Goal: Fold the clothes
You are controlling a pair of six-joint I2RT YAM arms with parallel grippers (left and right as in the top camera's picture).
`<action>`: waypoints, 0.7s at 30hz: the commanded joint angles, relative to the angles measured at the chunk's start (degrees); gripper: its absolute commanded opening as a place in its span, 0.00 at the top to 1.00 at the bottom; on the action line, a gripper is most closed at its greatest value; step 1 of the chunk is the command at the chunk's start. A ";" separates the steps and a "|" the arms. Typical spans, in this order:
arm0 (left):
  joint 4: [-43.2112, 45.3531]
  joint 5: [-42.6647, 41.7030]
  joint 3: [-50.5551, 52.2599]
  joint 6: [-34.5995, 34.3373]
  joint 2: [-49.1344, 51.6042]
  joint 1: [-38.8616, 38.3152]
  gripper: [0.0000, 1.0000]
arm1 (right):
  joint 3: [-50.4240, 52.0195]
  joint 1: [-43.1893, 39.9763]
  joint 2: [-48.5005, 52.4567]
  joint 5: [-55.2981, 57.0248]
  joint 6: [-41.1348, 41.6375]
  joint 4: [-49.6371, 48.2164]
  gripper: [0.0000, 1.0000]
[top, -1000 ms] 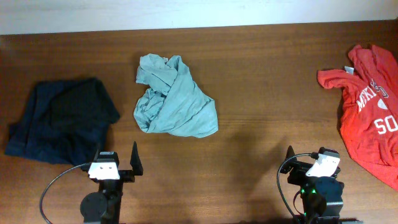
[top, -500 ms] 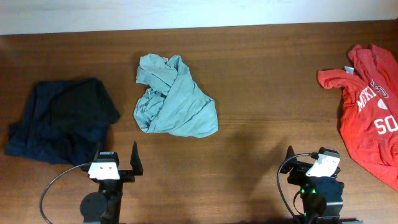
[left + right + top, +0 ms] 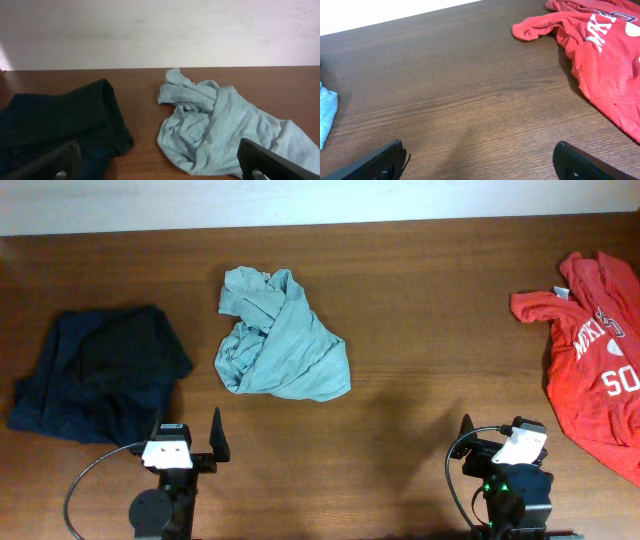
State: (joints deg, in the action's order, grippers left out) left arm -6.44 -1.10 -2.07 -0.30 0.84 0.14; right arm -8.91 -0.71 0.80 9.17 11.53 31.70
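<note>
The pale teal T-shirt [image 3: 280, 340] lies crumpled in a heap on the wooden table, left of centre. It also shows in the left wrist view [image 3: 220, 125], ahead and to the right, and its edge shows at the far left of the right wrist view [image 3: 326, 117]. My left gripper [image 3: 186, 442] is open and empty near the front edge, well short of the shirt; its fingers frame the left wrist view [image 3: 160, 162]. My right gripper [image 3: 495, 442] is open and empty at the front right, over bare wood [image 3: 480, 160].
A dark navy garment [image 3: 100, 370] lies bunched at the left, also in the left wrist view [image 3: 55, 125]. A red T-shirt with white lettering [image 3: 595, 350] lies at the right edge, also in the right wrist view [image 3: 600, 50]. A pale wall backs the table.
</note>
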 commanded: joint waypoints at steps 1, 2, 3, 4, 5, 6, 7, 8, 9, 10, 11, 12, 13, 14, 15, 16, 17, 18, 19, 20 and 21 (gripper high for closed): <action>0.33 -0.61 0.74 -0.15 -0.50 0.28 0.01 | 0.33 -0.11 -0.59 0.55 -0.31 0.48 0.02; 0.31 -0.61 0.74 -0.15 -0.50 0.28 0.01 | 0.33 -0.11 -0.59 0.55 -0.31 0.48 0.02; 0.33 -0.61 0.74 -0.15 -0.50 0.28 0.01 | 0.33 -0.11 -0.59 0.55 -0.31 0.48 0.02; 0.31 -0.61 0.74 -0.15 -0.50 0.28 0.01 | 0.33 -0.11 -0.59 0.55 -0.31 0.48 0.02; 0.35 -0.37 0.74 -0.09 -0.50 0.31 0.01 | 0.33 -0.11 -0.59 0.55 -0.31 0.48 0.02; 0.35 1.49 0.74 -0.11 -0.50 0.31 0.01 | 0.33 -0.11 -0.59 0.55 -0.31 0.48 0.01; 0.31 1.90 0.74 -0.11 -0.50 0.31 0.01 | 0.33 -0.11 -0.59 0.57 -0.31 0.46 0.02; 0.28 1.99 0.74 -0.11 -0.50 0.31 0.01 | 0.33 -0.11 -0.59 0.55 -0.31 0.46 0.02; 0.20 1.97 0.74 -0.13 -0.50 0.31 0.01 | 0.33 -0.11 -0.59 0.55 -0.28 0.44 0.02; 0.20 1.97 0.74 -0.11 -0.50 0.31 0.01 | 0.33 -0.11 -0.59 0.39 -0.22 0.31 0.02; 0.20 1.97 0.74 -0.13 -0.50 0.31 0.01 | 0.33 -0.11 -0.59 -1.11 0.74 -0.70 0.02; 0.59 1.20 0.74 -0.20 -0.50 0.28 0.01 | 0.33 -0.11 -0.59 -4.57 3.04 -1.64 0.01; 0.98 -0.04 0.74 -0.17 -0.50 0.28 0.00 | 0.35 -0.11 -0.59 -6.03 3.17 -2.01 0.02; 2.16 -3.26 0.74 -0.17 -0.50 0.28 0.01 | 0.35 -0.11 -0.59 -8.13 3.65 -3.93 0.02; 2.82 -4.81 0.74 -0.17 -0.50 0.28 0.01 | 0.35 -0.11 -0.59 -9.57 4.37 -5.05 0.02; 4.15 -7.02 0.74 -0.13 -0.50 0.28 0.01 | 0.35 -0.11 -0.59 -12.46 5.68 -6.36 0.02; 5.27 -6.93 0.74 -0.13 -0.50 0.28 0.00 | 0.35 -0.11 -0.59 -15.54 6.49 -7.28 0.02; 5.64 -6.49 0.74 -0.13 -0.50 0.31 0.01 | 0.35 -0.11 -0.59 -17.90 7.06 -7.50 0.02; 6.01 -6.69 0.74 -0.17 -0.50 0.31 0.01 | 0.35 -0.11 -0.59 -21.22 7.04 -7.48 0.02; 5.97 -8.50 0.74 -0.31 -0.50 0.26 0.01 | 0.35 -0.11 -0.59 -23.50 7.06 -7.50 0.02; 5.92 -11.26 0.74 -0.37 -0.50 0.24 0.01 | 0.35 -0.11 -0.59 -25.53 7.04 -7.76 0.02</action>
State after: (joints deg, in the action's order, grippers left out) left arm -0.86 -5.65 -1.96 -0.30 0.84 0.14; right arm -8.73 -0.71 0.80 -5.52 16.78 24.51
